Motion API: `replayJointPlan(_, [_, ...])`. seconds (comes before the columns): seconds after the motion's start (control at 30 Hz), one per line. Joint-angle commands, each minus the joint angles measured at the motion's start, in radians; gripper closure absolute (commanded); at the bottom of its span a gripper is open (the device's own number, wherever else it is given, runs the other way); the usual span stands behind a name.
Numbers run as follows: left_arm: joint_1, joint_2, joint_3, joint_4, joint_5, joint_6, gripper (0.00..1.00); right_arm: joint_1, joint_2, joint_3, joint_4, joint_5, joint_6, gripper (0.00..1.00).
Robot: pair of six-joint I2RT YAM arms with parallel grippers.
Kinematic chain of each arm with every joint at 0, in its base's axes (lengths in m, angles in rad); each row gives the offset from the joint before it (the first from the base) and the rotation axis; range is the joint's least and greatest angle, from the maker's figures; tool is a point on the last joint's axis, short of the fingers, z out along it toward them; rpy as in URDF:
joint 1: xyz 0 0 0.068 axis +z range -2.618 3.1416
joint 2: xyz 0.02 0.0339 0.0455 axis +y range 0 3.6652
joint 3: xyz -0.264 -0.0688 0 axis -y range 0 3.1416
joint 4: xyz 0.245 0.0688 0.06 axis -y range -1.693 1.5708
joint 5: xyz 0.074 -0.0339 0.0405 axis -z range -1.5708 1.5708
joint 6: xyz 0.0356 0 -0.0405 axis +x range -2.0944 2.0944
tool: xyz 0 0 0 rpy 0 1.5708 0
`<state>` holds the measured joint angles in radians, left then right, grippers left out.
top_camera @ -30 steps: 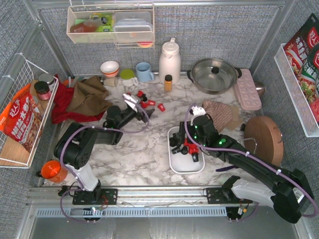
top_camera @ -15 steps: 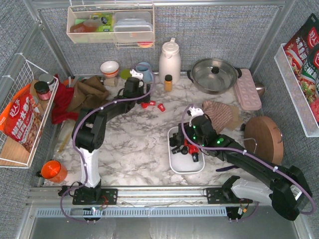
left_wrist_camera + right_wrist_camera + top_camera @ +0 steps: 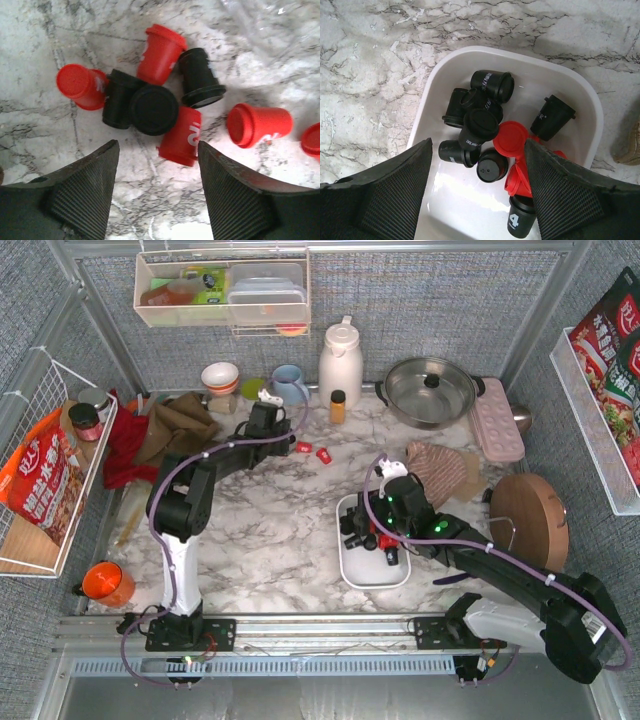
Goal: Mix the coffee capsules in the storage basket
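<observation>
Partly done. Near edge, right of centre: storage basket (image 3: 445, 200) holds coffee capsules (image 3: 479, 125), approx 8 black + 2-3 red (piled, count rough); right gripper (image 3: 477, 150) spread wide above it, empty. Toward far edge, left of centre: 5 red + 3 black lie loose on surface (image 3: 50, 30), w/ left gripper (image 3: 157, 147) wide apart over them, holding nothing.

The basket (image 3: 368, 572) sits on the table (image 3: 290, 530) right of centre, with a heap of capsules (image 3: 482, 117) piled in its far half. A cluster of loose capsules (image 3: 152, 107) lies on the table behind and left of the basket. These sit in front of the mug (image 3: 292, 381), with a small bottle (image 3: 338, 406) behind them to the right.
</observation>
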<state>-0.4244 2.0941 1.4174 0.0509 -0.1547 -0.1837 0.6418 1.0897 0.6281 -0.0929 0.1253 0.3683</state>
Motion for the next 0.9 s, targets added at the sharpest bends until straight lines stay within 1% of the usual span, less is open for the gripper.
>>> replayJointPlan(0.0, [0.026,-0.009,-0.036,0.096,0.028,0.048,0.29,0.001,0.000,-0.005,0.040,-0.017,0.002,0.22])
replayJointPlan(0.13, [0.038,-0.023,-0.062,0.134,0.027,0.084,0.31,0.000,0.008,-0.006,0.045,-0.029,0.005,0.22])
replayJointPlan(0.2, [0.039,-0.022,-0.057,0.124,0.046,0.086,0.34,0.001,0.009,-0.003,0.039,-0.030,-0.001,0.22])
replayJointPlan(0.3, [0.037,-0.016,-0.044,0.108,0.117,0.080,0.38,0.001,0.008,-0.005,0.045,-0.024,0.000,0.22])
replayJointPlan(0.47, [0.037,-0.025,-0.058,0.128,0.218,0.079,0.38,0.000,0.009,-0.010,0.046,-0.043,0.008,0.22])
replayJointPlan(0.57, [0.037,-0.026,-0.059,0.133,0.232,0.073,0.35,0.000,0.002,-0.016,0.042,-0.041,0.002,0.22])
replayJointPlan(0.63, [0.037,-0.014,-0.046,0.120,0.211,0.069,0.32,0.001,-0.001,-0.019,0.042,-0.037,-0.001,0.22])
replayJointPlan(0.77, [0.037,0.027,-0.012,0.071,0.166,0.076,0.19,0.001,-0.001,-0.022,0.047,-0.039,0.000,0.22])
replayJointPlan(0.87, [0.037,0.038,-0.025,0.085,0.180,0.089,0.17,0.001,0.004,-0.023,0.047,-0.041,-0.002,0.22])
